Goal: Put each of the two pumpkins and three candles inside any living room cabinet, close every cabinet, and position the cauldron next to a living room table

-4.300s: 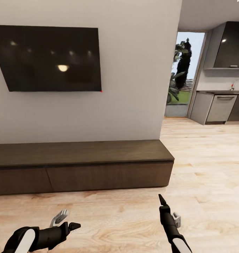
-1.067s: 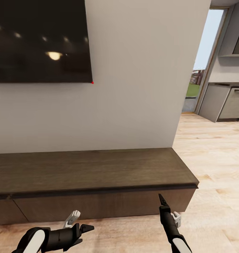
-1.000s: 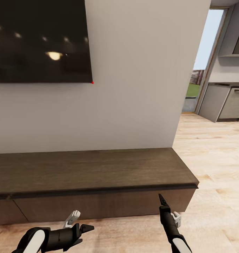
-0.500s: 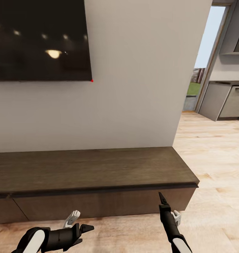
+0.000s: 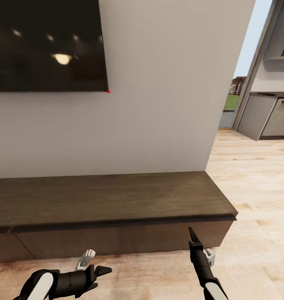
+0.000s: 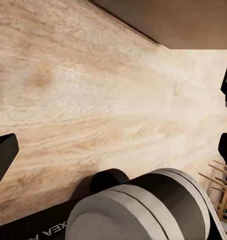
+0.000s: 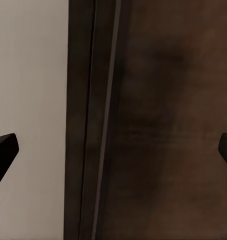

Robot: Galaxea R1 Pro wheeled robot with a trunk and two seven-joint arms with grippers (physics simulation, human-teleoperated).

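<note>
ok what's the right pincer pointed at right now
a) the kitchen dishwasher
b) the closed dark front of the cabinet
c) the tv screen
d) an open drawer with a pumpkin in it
b: the right pincer is aimed at the cabinet, whose dark front fills much of the right wrist view with no drawer pulled out.

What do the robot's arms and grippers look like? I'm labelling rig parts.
Both arms are glossy black with white shell panels near the forearm. The left gripper and right gripper have slim black pointed fingers, each with a pale grey bracket at the wrist. The left wrist view shows grey cylindrical housing with white lettering.
</note>
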